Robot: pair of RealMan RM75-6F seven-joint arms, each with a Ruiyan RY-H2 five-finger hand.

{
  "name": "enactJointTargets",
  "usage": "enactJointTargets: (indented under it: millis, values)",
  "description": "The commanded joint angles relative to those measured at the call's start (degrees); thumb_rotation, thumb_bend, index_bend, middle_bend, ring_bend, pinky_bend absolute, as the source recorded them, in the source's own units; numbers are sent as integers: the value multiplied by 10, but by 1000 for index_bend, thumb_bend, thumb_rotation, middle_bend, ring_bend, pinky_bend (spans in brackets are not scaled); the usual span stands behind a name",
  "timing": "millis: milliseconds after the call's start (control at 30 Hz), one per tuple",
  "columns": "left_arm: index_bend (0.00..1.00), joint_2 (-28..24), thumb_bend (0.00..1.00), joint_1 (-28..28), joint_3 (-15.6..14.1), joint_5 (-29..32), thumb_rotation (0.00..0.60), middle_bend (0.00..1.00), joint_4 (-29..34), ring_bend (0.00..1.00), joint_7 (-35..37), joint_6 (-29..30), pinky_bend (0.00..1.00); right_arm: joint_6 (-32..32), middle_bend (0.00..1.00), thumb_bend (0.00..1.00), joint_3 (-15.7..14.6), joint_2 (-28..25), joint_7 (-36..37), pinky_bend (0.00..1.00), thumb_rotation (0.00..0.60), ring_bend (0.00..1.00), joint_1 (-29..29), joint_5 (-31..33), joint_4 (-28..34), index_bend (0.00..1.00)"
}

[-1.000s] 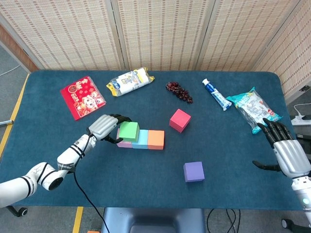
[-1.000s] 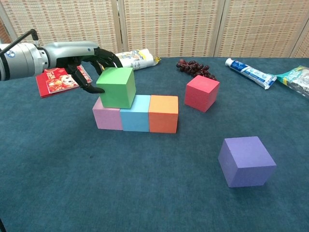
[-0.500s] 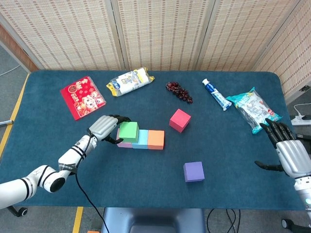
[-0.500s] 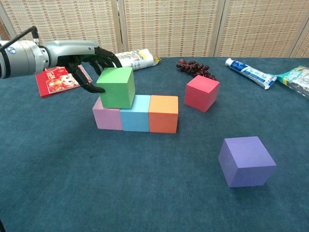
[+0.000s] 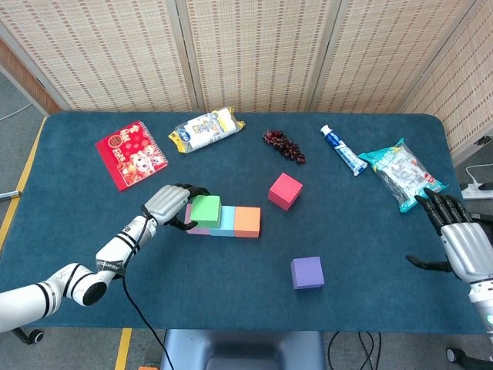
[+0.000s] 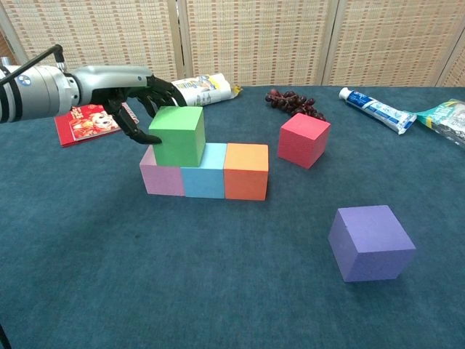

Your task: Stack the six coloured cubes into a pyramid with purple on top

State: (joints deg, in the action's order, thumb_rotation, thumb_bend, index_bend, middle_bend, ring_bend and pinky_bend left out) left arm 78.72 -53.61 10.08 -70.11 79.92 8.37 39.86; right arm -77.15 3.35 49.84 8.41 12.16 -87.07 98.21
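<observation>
Your pyramid stands roughly half built: the pink cube (image 6: 161, 179), the light-blue cube (image 6: 203, 173) and the orange cube (image 6: 245, 171) sit in a row, sides touching, and form the finished base. The green cube (image 6: 178, 135) rests on that row, straddling the seam between pink and light-blue, the first block of the second tier.

Your left hand (image 6: 136, 97) is at the green cube's far left side, dark fingers curled around its back and left face; it looks like a grasp, though the pictures do not settle whether the fingers press the cube or merely touch it.

Still to place, by this reading: the red cube (image 6: 304, 139), lying on the table behind and to the right of the orange cube, well apart from the row, and the purple cube (image 6: 370, 242), in front of and further right of the orange cube, meant for the top.

Your right hand (image 5: 456, 239) hangs far right of the orange cube at the table's edge, fingers spread, holding nothing.
</observation>
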Motion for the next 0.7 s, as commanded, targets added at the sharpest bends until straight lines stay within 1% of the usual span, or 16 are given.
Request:
enactJointTargets:
  millis: [33,333,500,700]
  values:
    - [337,0,320,0,1,0,600,287,-1,220,-1,0,246,0,0,100,0,0,1,24,600,0,0,-1,-1,0]
    - [333,0,320,-1,0,-1,600,278,-2,209,-2,-4,239,1,0,101,1,0,3,24,600,0,-2,-1,-3,0]
    - [275,1,323,0,-1,-5,600,223,-4,155,-3,-5,229,1,0,100,2,0,3,24,600,0,-2,0,-3,0]
    - [237,1,323,1,-3,-8,600,185,-5,127,-1,-4,227,3,0,100,2,0,3,24,600,0,-2,0,-2,0]
